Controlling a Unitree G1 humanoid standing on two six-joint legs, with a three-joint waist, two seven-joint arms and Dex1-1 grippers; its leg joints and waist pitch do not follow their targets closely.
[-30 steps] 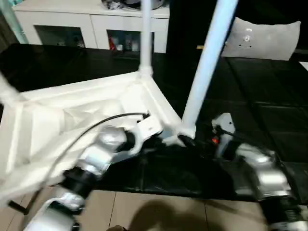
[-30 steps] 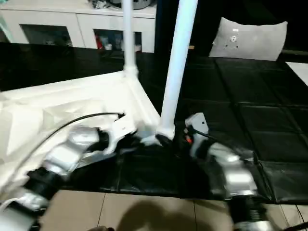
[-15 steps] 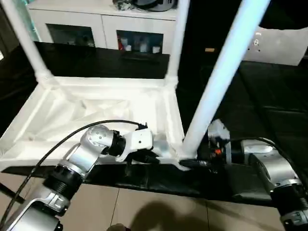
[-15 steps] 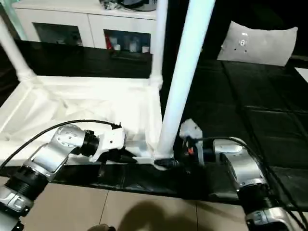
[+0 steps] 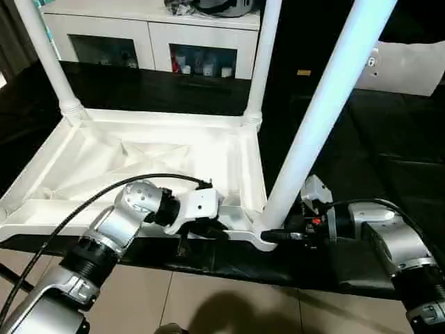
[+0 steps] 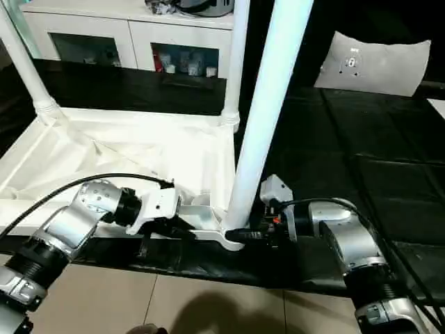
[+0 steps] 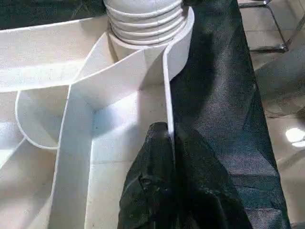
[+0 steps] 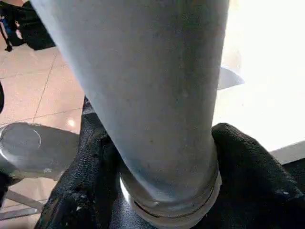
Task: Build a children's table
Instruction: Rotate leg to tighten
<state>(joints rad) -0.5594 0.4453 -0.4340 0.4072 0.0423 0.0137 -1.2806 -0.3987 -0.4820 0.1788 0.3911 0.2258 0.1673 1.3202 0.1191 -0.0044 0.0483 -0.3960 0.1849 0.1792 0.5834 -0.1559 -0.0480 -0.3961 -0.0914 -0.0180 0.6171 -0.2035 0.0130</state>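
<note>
**Caller:** Where is the children's table (image 5: 160,156) sitting right now?

**Me:** It is lying upside down on the black mat (image 5: 389,160), ribbed underside facing up at me. Three legs are standing up out of the corner sockets: a far left leg (image 5: 49,59), a far right leg (image 5: 263,59), and the near right leg (image 5: 320,118), which is rising just in front of me.

**Caller:** And your left gripper (image 7: 169,143)?

**Me:** I am pinching the near rim of the tabletop with it. My two black fingers are pressed together on the thin upright wall of the rim, one on each side, close to the near right corner socket. The ribbed collar of that socket is showing just beyond my fingertips.

**Caller:** What is your right gripper (image 8: 162,157) doing?

**Me:** I am reaching in from the right at the base of the near right leg. My fingers (image 8: 252,167) are sitting on either side of the leg, right where it is meeting its socket, with the leg between them. Both look to be lying against it, but I cannot tell whether I am truly clamping it.

**Caller:** Anything behind the table?

**Me:** A white cabinet (image 5: 153,35) with glass doors is standing beyond the mat.
</note>
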